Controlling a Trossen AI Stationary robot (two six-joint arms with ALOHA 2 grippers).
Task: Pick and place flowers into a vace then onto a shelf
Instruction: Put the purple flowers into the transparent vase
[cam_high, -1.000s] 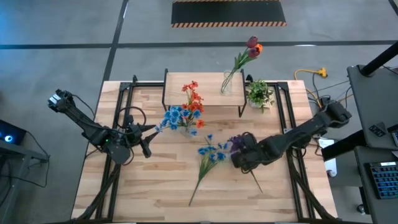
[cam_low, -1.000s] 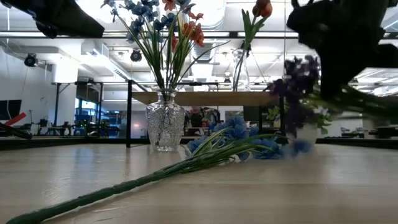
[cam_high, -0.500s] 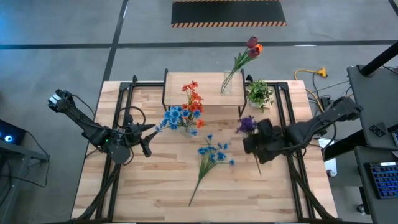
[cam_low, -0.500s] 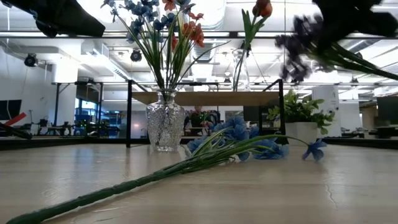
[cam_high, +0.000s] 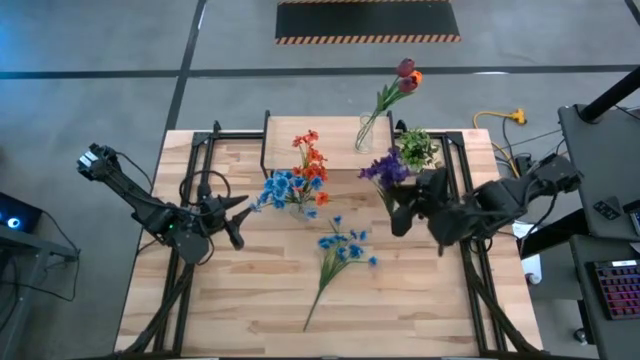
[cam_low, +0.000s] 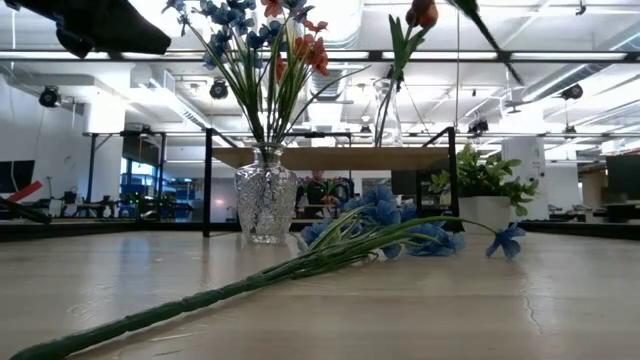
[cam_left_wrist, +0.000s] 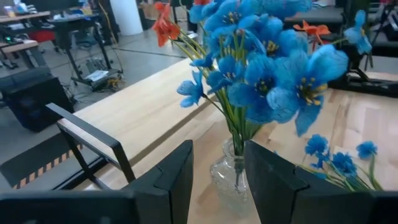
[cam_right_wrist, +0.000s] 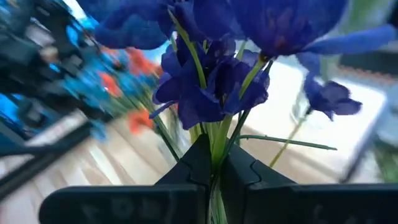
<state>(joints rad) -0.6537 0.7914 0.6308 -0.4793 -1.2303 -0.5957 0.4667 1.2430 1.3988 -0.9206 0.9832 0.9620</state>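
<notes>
Now, high view: right gripper (cam_high: 400, 213) at about 2 o'clock from bench (cam_high: 250, 300) centre, off the surface, pinching the stems of the purple flowers (cam_high: 384, 168); heads pointing toward 12 o'clock, just in front of the shelf's right end, beside the small potted plant (cam_high: 417, 150). Right wrist view: fingers (cam_right_wrist: 194, 163) pressed onto the green stems, purple flowers (cam_right_wrist: 211, 81) fanned out directly beyond the gripper (cam_right_wrist: 214, 165).

Left gripper (cam_high: 236, 216) at about 9 o'clock, high over the bench, spread apart, aimed at the glass vase (cam_high: 297, 202). Left wrist view: gripper (cam_left_wrist: 217, 163) with both fingers (cam_left_wrist: 177, 177) apart, vase (cam_left_wrist: 231, 177) seen in the gap between them but farther off, not touched.

Vase on the bench at roughly 11 o'clock of centre, just in front of the shelf (cam_high: 285, 158), already holding blue flowers (cam_high: 280, 187) and orange-red flowers (cam_high: 310, 160). Low view: vase (cam_low: 266, 205) upright, stems rising out of it.

Loose blue stem (cam_high: 335, 262) lying flat near bench centre, heads toward 12 o'clock, cut end toward 7 o'clock. Low view: same stem (cam_low: 250, 288) flat on the wood.

Shelf at 12 o'clock edge of the bench; second small vase (cam_high: 364, 135) on its right end, holding the dark red and orange tulips (cam_high: 405, 76), leaning toward 1 o'clock.
</notes>
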